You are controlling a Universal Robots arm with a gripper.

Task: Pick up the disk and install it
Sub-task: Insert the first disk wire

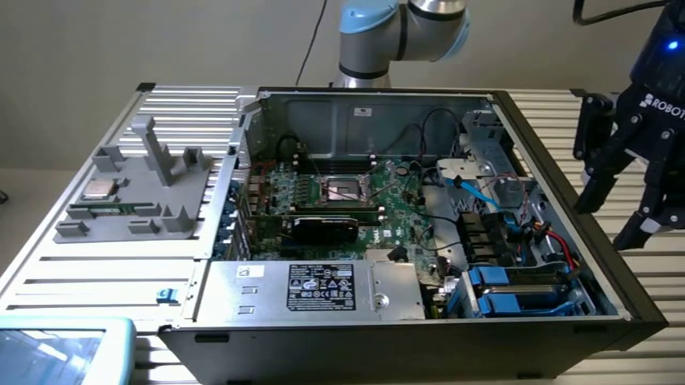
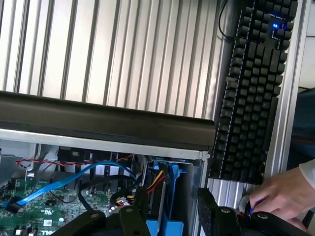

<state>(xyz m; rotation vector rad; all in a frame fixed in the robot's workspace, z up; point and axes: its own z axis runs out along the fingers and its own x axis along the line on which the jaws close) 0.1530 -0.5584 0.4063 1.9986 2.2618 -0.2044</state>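
Exterior view — white "ROBOT" lettering (image 1: 662, 103) on the empty, spread-fingered gripper (image 1: 610, 223).

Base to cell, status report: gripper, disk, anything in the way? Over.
Gripper open, empty, above the case wall. Blue disk carriers sitting in the drive bay. Person's hand close beside the gripper, near the keyboard.

fixture tray (image 1: 128, 200) — exterior view's left of case (image 1: 374, 346) | end effector (image 1: 605, 226) — exterior view's right, beside case wall
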